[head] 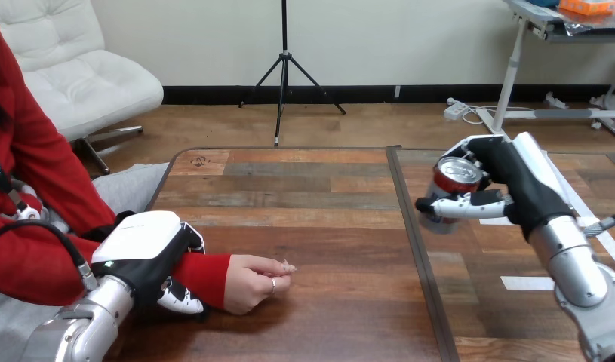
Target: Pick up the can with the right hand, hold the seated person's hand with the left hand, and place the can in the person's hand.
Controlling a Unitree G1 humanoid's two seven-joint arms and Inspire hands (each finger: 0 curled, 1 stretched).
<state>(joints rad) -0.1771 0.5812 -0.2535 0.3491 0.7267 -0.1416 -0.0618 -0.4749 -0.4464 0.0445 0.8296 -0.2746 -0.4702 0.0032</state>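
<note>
A red can [453,183] with a silver top is held above the table's right half, my right hand [494,188] shut on it with thumb and fingers curled round its sides. At the table's left, the person's hand [255,281] rests on the wood, loosely closed, with a red sleeve behind it. My left hand [155,255] lies over the person's wrist, its fingers and thumb curled round the red sleeve.
The wooden table [327,219] has a dark seam [411,226] running front to back right of centre. White tape strips [524,282] lie on its right part, beside my right forearm.
</note>
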